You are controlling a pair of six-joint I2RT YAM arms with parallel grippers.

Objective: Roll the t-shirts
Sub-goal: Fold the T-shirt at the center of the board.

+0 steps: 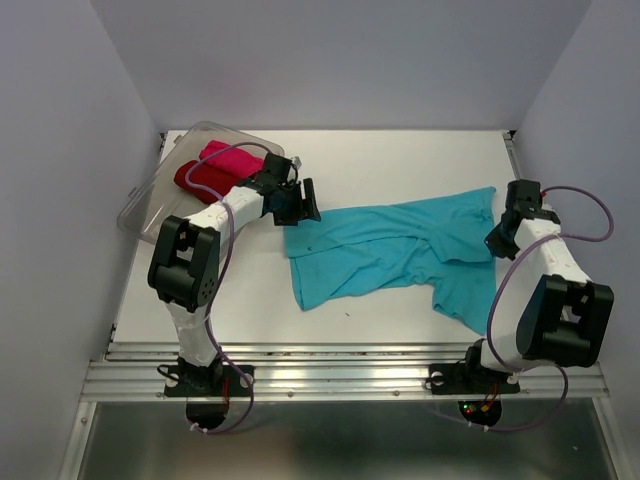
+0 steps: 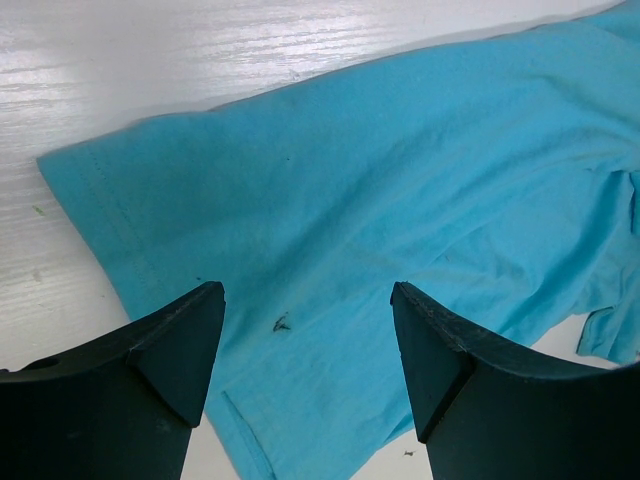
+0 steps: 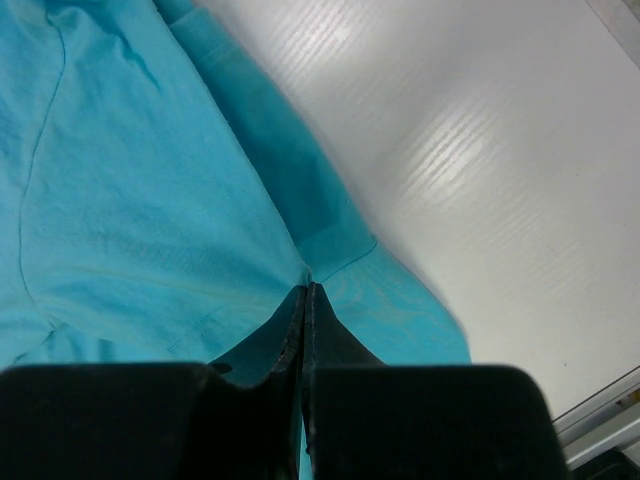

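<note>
A turquoise-blue t-shirt [image 1: 390,250] lies spread and wrinkled across the middle of the white table. My left gripper [image 1: 300,205] hovers over its left hem, open, with only flat cloth [image 2: 400,180] showing between the fingers [image 2: 305,295]. On the shirt's right side my right gripper [image 1: 497,240] is shut, pinching a fold of the turquoise cloth [image 3: 150,200] at its tips [image 3: 307,288]. A dark red t-shirt [image 1: 205,180] and a bright pink t-shirt [image 1: 228,155] lie rolled in the tub at the back left.
A clear plastic tub [image 1: 150,205] sits tilted at the table's back left corner, just behind my left arm. White walls close in the table on three sides. A metal rail [image 1: 340,375] runs along the near edge.
</note>
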